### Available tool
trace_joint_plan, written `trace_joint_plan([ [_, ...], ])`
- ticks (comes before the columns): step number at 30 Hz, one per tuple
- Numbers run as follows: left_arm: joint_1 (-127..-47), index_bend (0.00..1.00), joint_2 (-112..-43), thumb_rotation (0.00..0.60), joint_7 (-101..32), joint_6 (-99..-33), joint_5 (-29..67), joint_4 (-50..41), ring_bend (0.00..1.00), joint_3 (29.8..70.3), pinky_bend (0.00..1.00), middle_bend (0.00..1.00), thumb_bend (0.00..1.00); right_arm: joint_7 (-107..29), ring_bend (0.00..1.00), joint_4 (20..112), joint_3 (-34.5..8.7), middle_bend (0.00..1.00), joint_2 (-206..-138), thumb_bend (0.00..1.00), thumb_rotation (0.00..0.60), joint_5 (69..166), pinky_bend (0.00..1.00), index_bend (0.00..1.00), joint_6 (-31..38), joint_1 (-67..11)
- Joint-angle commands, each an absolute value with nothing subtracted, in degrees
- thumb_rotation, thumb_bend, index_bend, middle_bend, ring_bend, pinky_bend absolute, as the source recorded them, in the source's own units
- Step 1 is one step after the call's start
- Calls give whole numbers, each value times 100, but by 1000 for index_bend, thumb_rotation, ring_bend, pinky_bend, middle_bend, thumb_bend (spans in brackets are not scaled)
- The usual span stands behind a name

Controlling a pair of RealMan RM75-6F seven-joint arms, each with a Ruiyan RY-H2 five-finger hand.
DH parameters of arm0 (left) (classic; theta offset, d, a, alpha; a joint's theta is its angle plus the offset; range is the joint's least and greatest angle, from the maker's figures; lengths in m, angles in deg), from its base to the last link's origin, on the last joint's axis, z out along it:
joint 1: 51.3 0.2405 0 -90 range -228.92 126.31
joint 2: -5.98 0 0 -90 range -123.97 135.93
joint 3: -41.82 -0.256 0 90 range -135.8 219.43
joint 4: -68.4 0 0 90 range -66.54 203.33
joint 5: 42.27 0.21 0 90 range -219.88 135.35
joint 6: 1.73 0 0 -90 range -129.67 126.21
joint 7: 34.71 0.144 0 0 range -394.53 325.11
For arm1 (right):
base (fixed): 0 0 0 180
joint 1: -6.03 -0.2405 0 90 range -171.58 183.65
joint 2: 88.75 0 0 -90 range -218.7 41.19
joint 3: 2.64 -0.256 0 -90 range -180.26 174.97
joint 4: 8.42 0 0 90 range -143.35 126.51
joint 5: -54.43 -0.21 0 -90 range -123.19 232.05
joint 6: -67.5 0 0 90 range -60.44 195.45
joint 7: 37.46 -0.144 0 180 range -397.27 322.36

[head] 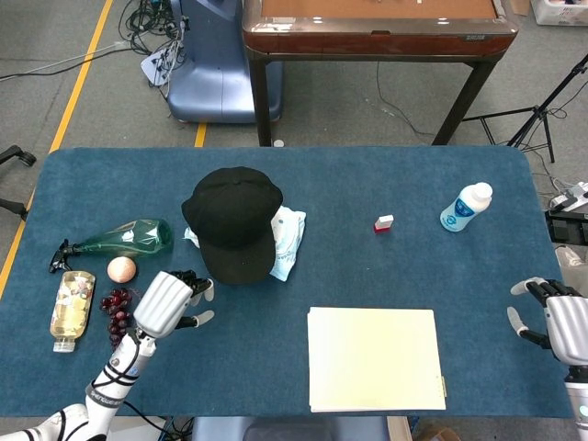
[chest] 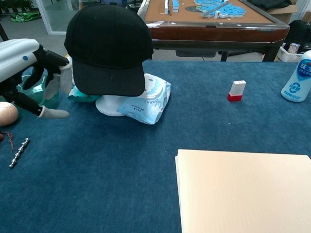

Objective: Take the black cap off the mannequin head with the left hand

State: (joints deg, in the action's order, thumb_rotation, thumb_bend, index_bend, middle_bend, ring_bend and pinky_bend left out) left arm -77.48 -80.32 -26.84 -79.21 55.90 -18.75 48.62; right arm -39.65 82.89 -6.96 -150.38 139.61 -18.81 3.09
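Observation:
A black cap [head: 232,220] [chest: 109,47] sits on a white mannequin head [chest: 110,105], brim toward me; only the head's base shows under it. My left hand [head: 171,301] [chest: 30,73] hovers just left of the brim, fingers apart, holding nothing and a little short of the cap. My right hand [head: 559,323] hovers at the table's right front edge, fingers spread and empty.
A wipes pack [head: 288,241] [chest: 148,99] leans on the mannequin's right side. A green spray bottle [head: 124,239], ball [head: 121,269], grapes [head: 117,308] and oil bottle [head: 72,306] lie left. Cream folder [head: 375,357], red-white block [head: 383,223], white bottle [head: 465,207] lie right.

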Motion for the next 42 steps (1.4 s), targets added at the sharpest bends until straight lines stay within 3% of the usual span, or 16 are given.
trace_joint_plan([
  [1,-7806,612,-8143,600,-2634,-7928,5548,-1810,608,4900,762,760,0,-3989,376,8285,-703,437,-15033,355,600,13955,454,444,-1887,314],
  [22,-8217,620,-8865,600,-2656,-7955,5179,-1088,615,5207,772,768,0,-4135,376,8257,-734,437,-14989,356,600,13930,454,444,-1967,375],
  [42,-8444,619,-9096,600,-2540,-7934,4999,-834,615,5212,772,768,0,-4154,376,8263,-728,437,-14981,355,600,13973,454,444,-2031,417],
])
